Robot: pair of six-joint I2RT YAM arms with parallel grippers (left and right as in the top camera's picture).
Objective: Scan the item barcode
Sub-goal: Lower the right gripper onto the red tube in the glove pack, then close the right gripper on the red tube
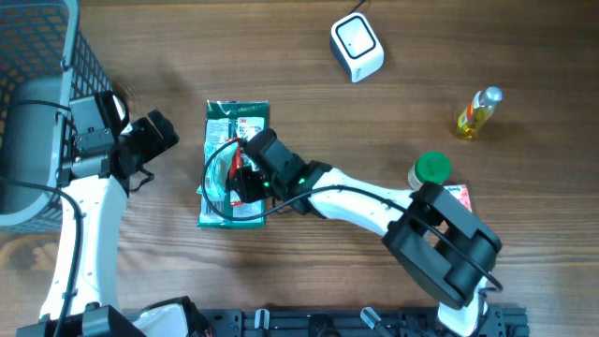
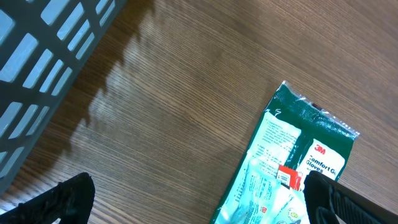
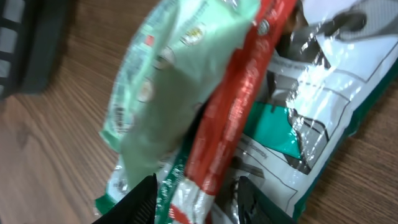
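1. The basket [image 1: 37, 56] stands just left of your left fingers [image 1: 157, 133].
2. Your left fingers are spread wide with nothing between them, above the counter [image 1: 309, 103].
3. The pack [image 1: 236, 122] lies flat on the counter just right of your left fingers, and its near half is under your right fingers [image 1: 241, 178].
4. Your right fingers straddle a small packet with a red strip, lying on the pack. They are partly closed, and you cannot tell whether they pinch it.
5. The scanner [image 1: 357, 47] sits well apart from your right fingers, to their right. The bottle [image 1: 477, 112] and a green lid [image 1: 431, 168] lie farther right.
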